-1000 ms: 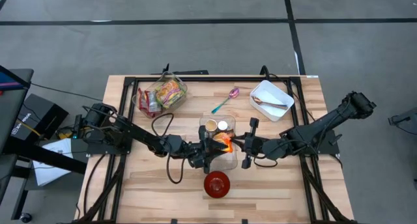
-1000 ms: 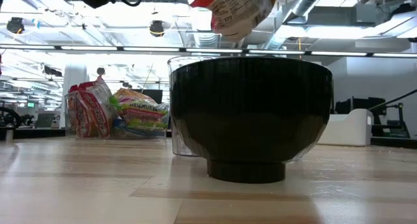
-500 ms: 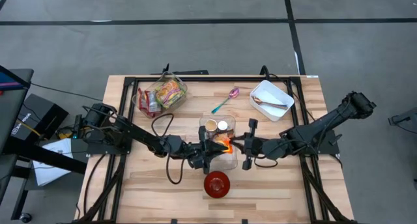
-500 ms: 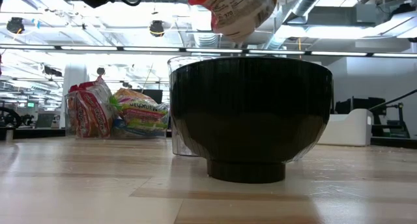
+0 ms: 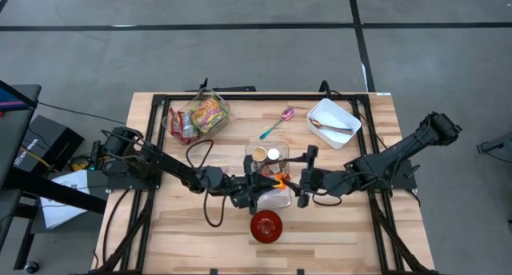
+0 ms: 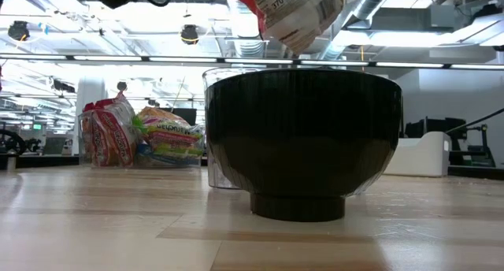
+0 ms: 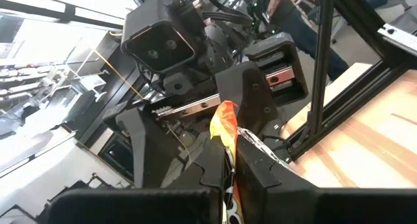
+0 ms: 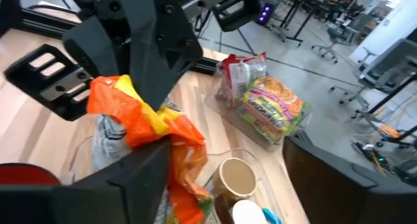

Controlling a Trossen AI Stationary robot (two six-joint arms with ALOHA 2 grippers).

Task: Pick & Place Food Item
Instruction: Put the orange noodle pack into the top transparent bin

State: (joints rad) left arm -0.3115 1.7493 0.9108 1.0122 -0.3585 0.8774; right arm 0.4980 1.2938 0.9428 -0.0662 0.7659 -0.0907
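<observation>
An orange and white snack packet (image 5: 278, 187) hangs over the clear container (image 5: 250, 157) at the table's middle, just behind the red bowl (image 5: 266, 225). The low view shows the packet (image 6: 295, 11) high above the bowl (image 6: 303, 137). My left gripper (image 5: 262, 185) is shut on the packet, reaching in from the table's left. My right gripper (image 5: 299, 182) faces it from the right. Its fingers (image 8: 146, 168) stand open, one still against the packet (image 8: 146, 120) and the other well clear of it. My left gripper pinches the packet's crumpled orange end (image 7: 225, 123) between its two fingers. They come at it nearly level, from the table's left. The packet is lifted clear, and its white printed body (image 6: 303, 19) hangs below the fingers.
Inside the clear container stand a brown cup (image 8: 236, 175) and a white-lidded one (image 5: 274, 154). A clear tub of snack packets (image 5: 204, 115) sits at the far left. A pink spoon (image 5: 280, 119) lies at the back middle and a white tray (image 5: 334, 121) at the far right.
My right gripper has opened and let go of the packet without moving away. My left gripper has shut on the packet's orange end. The packet now hangs from the left gripper alone and has sagged a little, showing less orange from above.
</observation>
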